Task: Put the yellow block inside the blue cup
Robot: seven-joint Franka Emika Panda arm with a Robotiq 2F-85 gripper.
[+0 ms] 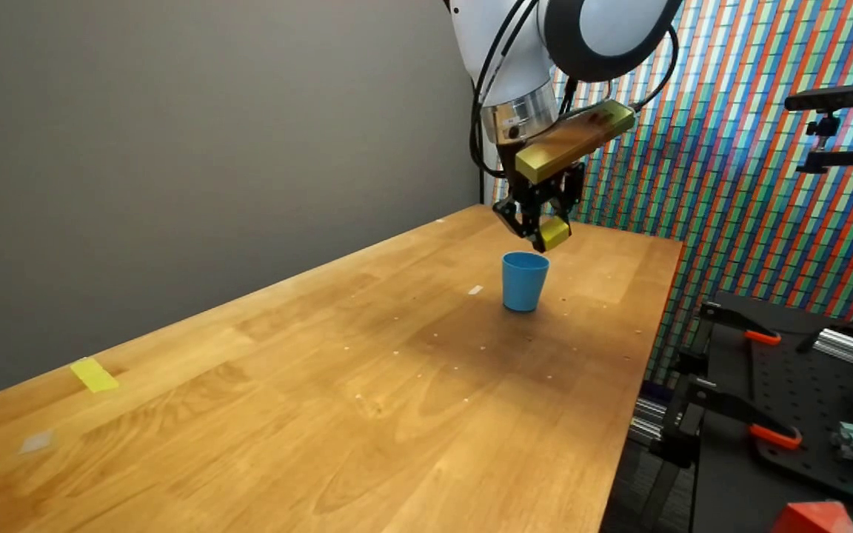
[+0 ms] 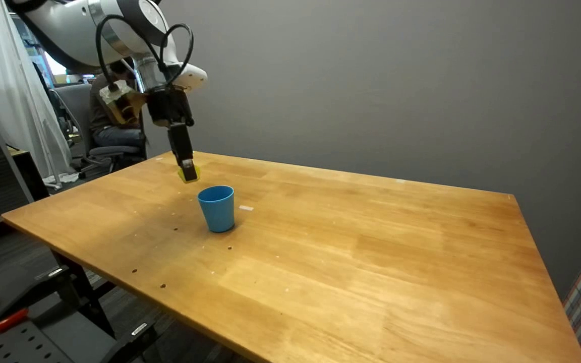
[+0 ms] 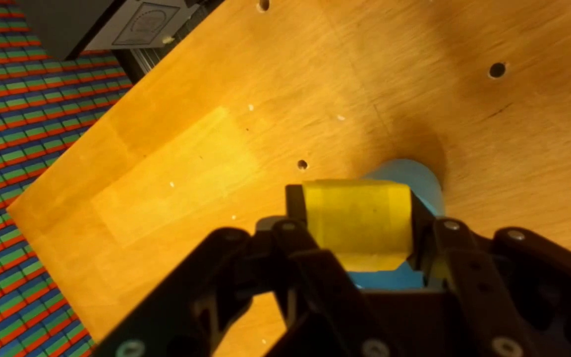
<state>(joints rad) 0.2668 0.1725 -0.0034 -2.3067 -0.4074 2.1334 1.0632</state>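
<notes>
Near the blue cup (image 2: 218,213), a pale strip (image 2: 246,207) marks the table (image 2: 371,272).

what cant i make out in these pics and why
Floor of the blue cup, in both exterior views: hidden by its near wall.
Most of the cup, wrist view: behind the yellow block and end effector.
Red object, in an exterior view: cut off by the bottom edge.
Gray panel, wrist view: its print is too blurred to read.
</notes>
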